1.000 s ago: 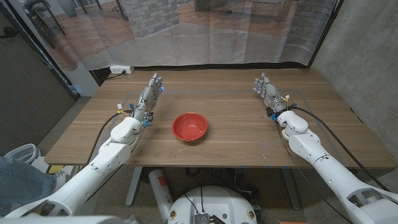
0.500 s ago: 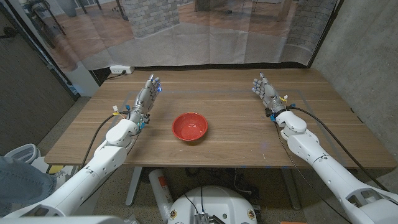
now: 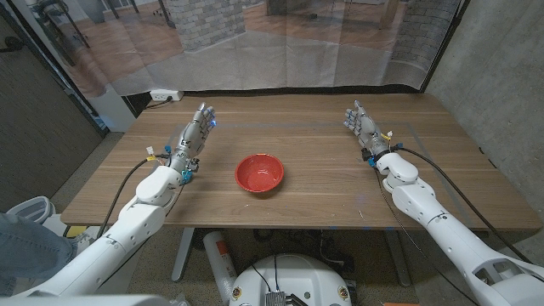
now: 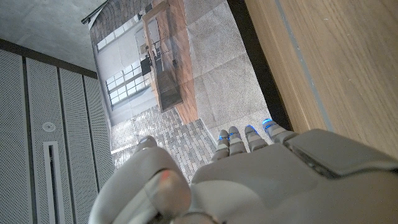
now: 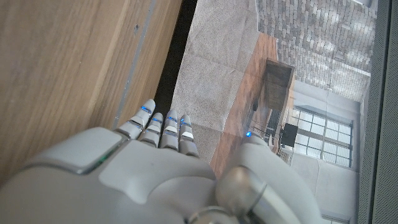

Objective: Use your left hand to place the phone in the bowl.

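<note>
The red bowl (image 3: pixel 260 173) sits on the wooden counter (image 3: pixel 323 183) roughly midway between the two arms, which makes sense as a target: either hand could reach it, and it lies close to the robot's side of the surface. The phone that the task names is nowhere to be made out on the counter, so I cannot say where it is (the bowl looks empty too, as far as the head view shows its inside).

The left hand (image 3: pixel 192 136) is stretched out over the counter to the left of the bowl and somewhat farther from the robot, fingers extended and lying close alongside one another, holding nothing. It seems to stand more on its edge than flat, though the head view is too small to be sure. In its own wrist view the palm side of the left hand (image 4: pixel 261 180) shows with the fingertips (image 4: pixel 249 134) straight and pointing toward the far edge of the counter, which fits an open hand rather than a grasp.

The right hand (image 3: pixel 364 126) mirrors it on the other side, well apart from the bowl, fingers likewise straight and empty; its wrist view shows the same, with the palm side in view and the fingers aimed at the far edge.

My reading is that the task has not begun: with no phone to reach for, the right hand is simply parked while the left moves slowly to the left.
</note>
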Motion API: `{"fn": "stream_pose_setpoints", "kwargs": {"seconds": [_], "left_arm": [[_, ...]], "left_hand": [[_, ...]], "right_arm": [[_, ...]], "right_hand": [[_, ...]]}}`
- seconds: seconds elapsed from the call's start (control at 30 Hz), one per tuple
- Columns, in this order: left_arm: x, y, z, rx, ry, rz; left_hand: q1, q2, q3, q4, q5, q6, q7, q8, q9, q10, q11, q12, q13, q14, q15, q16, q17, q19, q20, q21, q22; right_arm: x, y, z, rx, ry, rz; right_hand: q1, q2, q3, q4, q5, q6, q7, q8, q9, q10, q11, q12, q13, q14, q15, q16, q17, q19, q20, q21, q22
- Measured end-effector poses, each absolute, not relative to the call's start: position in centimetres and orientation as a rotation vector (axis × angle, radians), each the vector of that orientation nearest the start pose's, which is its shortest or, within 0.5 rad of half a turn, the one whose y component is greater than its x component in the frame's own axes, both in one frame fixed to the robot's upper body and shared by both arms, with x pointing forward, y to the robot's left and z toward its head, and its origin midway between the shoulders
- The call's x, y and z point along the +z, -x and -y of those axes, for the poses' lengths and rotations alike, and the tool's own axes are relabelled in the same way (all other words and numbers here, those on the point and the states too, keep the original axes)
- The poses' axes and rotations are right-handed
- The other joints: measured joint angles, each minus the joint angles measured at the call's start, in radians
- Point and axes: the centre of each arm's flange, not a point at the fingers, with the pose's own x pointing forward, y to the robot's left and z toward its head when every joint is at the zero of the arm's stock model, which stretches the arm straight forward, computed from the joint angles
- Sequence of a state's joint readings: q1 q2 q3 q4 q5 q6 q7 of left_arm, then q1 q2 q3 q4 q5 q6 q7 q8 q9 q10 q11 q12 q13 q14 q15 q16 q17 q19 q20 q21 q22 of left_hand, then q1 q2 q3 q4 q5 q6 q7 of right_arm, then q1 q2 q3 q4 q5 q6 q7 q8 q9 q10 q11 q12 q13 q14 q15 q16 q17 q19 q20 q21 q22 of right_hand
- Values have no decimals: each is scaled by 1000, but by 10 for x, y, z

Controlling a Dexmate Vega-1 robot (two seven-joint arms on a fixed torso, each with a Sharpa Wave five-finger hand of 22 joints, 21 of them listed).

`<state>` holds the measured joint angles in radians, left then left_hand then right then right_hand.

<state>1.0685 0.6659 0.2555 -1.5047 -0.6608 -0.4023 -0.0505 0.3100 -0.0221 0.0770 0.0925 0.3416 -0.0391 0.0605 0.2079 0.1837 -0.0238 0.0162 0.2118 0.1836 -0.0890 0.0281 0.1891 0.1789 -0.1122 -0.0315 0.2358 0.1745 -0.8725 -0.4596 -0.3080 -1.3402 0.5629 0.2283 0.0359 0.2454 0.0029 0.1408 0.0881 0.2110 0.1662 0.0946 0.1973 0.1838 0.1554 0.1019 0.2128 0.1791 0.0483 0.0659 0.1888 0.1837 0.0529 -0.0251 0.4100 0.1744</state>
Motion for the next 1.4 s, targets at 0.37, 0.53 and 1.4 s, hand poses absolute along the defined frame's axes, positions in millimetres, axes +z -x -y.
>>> {"fn": "stream_pose_setpoints", "kwargs": {"seconds": [0.37,0.53,1.4], "left_arm": [[-49,-571,-349,-191,-52,706],[-52,-568,-353,-184,-54,707],[-60,-548,-372,-159,-30,762]], "left_hand": [[0,0,0,0,0,5,6,0,0,9,-2,0,0,0,0,0,0,1,1,0,0],[0,0,0,0,0,5,6,0,0,11,0,0,0,0,0,0,0,1,1,0,0],[5,5,-4,-4,0,23,-2,0,0,24,-6,0,0,17,-5,7,0,14,3,-7,0]], "right_arm": [[-31,-650,278,203,-16,574],[-31,-650,277,203,-17,573],[-31,-659,278,205,-19,562]], "right_hand": [[0,0,0,0,0,0,0,0,0,0,0,0,0,0,0,0,0,0,0,0,0],[0,0,0,0,0,0,0,0,0,0,0,0,0,0,0,0,0,0,0,-8,0],[5,5,0,0,0,0,0,0,0,0,0,0,0,0,0,0,0,0,0,-15,0]]}}
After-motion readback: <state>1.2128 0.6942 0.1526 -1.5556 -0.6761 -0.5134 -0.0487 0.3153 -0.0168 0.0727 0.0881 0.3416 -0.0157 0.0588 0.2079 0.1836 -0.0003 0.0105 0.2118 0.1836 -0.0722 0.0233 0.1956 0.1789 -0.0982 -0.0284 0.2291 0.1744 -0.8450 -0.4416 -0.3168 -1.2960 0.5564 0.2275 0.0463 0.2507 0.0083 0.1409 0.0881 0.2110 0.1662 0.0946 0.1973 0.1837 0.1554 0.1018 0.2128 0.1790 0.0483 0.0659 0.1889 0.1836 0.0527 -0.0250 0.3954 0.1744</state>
